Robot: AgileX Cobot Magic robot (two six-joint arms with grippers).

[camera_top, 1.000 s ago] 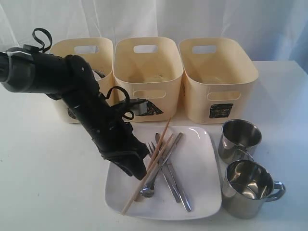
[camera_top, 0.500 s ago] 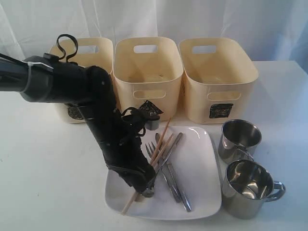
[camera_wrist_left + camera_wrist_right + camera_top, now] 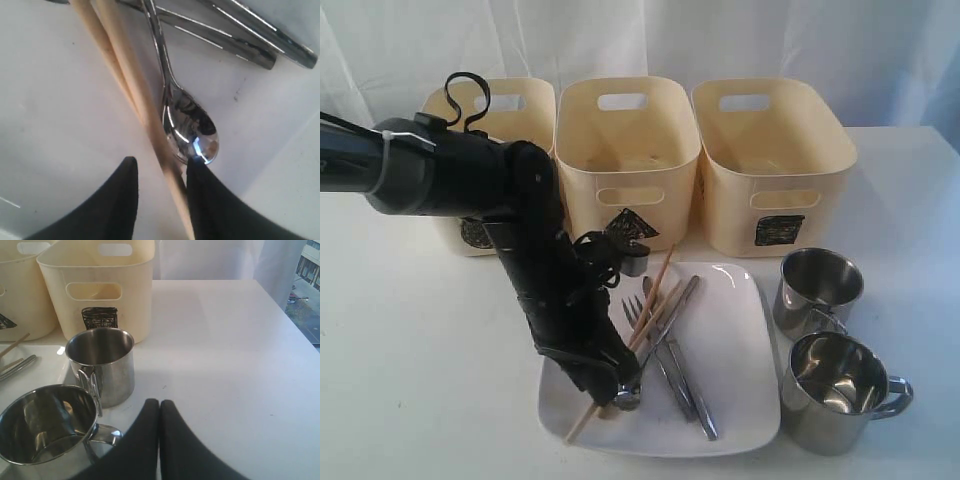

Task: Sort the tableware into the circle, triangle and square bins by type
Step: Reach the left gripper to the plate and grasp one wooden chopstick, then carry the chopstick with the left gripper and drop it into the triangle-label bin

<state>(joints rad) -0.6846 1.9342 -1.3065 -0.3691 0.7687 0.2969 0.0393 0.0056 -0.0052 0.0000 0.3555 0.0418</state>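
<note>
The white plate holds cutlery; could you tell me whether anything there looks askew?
The chopsticks lie diagonally across the fork and spoon, one tip reaching the plate's near rim. Nothing looks spilled or damaged.

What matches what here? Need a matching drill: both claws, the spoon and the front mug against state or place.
Things:
1. left claw
2. right claw
3. spoon
4. front mug

States or places:
a. shut, holding nothing
b. open, astride a chopstick
c. upright on the table, right of the plate
d. lying on the plate

Pairs: 1-b, 2-a, 3-d, 4-c
</note>
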